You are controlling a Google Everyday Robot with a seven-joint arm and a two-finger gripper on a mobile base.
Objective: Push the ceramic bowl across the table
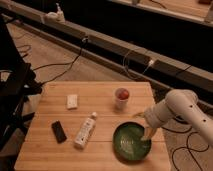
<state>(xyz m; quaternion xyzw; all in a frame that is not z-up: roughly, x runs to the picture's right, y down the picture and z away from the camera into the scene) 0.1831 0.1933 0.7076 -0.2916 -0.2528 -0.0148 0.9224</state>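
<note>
Above the ceramic bowl (129, 144) rim sits the gripper (148, 133); it is partly open.

Dim robot lab or workshop, black cables (59, 64) trailing over the floor at left, long dark rail (107, 46) across the top (one white plug (150, 62)), gripper (148, 131) lower right, above the table (100, 95)

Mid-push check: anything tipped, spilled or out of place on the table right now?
Only the white bottle lies on its side, left of the ceramic bowl; no spill shows. The bowl sits upright near the front right corner of the table, gripper above its right side. The white cup stands upright.
</note>
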